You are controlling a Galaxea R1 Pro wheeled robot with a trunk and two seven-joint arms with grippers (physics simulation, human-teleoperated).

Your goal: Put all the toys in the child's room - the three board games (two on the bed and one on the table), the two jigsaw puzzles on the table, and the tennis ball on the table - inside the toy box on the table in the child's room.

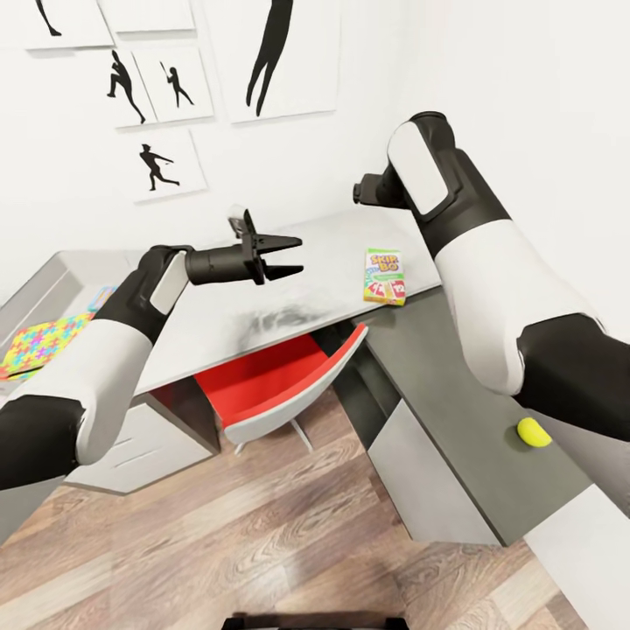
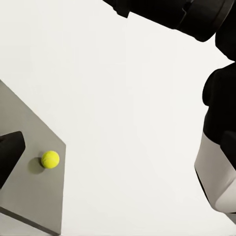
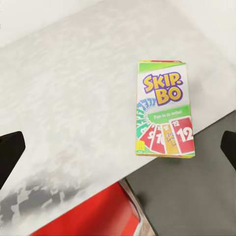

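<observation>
Left hand (image 1: 296,256) hangs above the white surface (image 1: 219,319) with its two dark fingers spread apart and nothing between them — empty, pointing to the right. Its arm reaches in from the near left, white forearm and black wrist.

Nearest in the scene is the wooden floor (image 1: 262,534). On the near right, the darker grey wing of the surface carries the tennis ball (image 1: 533,432), lying alone just beside the right arm's black elbow. The left wrist view sees the same ball (image 2: 49,159) near the edge of that grey top, with a white wall behind it.

Farther in, a chair (image 1: 280,385) with a red seat and a pale shell is tucked under the surface, between the drawers on the left and the grey wing on the right. At the far left edge of the surface a jigsaw puzzle (image 1: 39,343) of bright interlocking pieces lies inside the open toy box, partly hidden by the left arm.

The Skip-Bo board game (image 1: 385,276) lies flat near the inner corner of the surface, close to the edge where the white top meets the grey. In the right wrist view the box (image 3: 164,114) sits between two dark fingertips (image 3: 10,157) that stand wide apart — the right hand is open, holding nothing and well clear of the box.

On the far wall hang black silhouette prints (image 1: 162,162) of ball players.
</observation>
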